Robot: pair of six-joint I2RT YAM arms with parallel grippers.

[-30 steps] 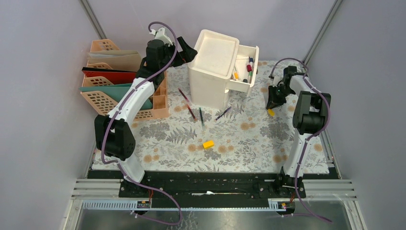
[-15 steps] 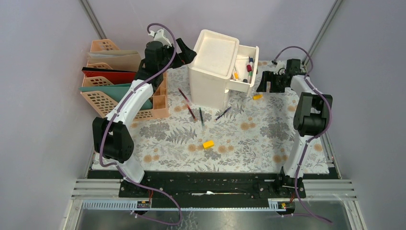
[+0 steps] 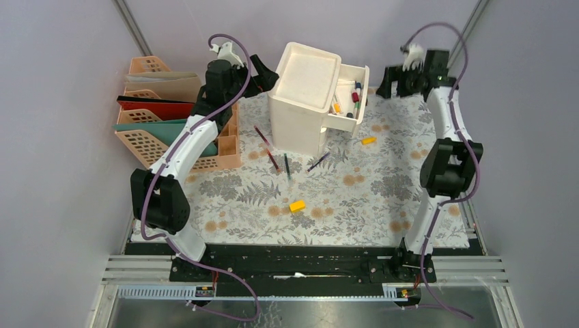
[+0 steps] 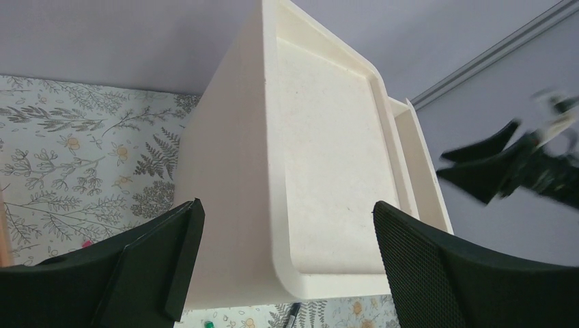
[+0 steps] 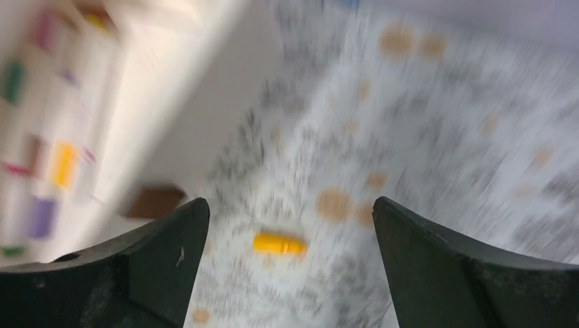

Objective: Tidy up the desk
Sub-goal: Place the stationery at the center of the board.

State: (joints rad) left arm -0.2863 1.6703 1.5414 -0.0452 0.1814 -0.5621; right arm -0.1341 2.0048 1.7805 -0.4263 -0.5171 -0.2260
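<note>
The desk (image 3: 362, 205) is covered in fern-printed cloth. A white drawer unit (image 3: 305, 96) stands at the back, its drawer (image 3: 349, 121) pulled out and holding several markers. My left gripper (image 3: 266, 70) hovers open by the unit's top left corner; in the left wrist view the unit's lid (image 4: 328, 157) lies between the spread fingers (image 4: 464, 273). My right gripper (image 3: 384, 85) is raised at the back right, open and empty. In the blurred right wrist view a small yellow piece (image 5: 278, 243) lies on the cloth below the open gripper (image 5: 290, 212); it rests right of the drawer (image 3: 369, 140).
Three pens (image 3: 287, 166) lie in front of the drawer unit, and a yellow block (image 3: 297, 205) sits mid-desk. An orange file organiser (image 3: 171, 130) with folders fills the left side. A black rail (image 3: 293, 263) runs along the near edge.
My right gripper opened and let go of the small yellow piece, which now lies beside the drawer. The right arm then rose toward the back. The left arm barely moved.
</note>
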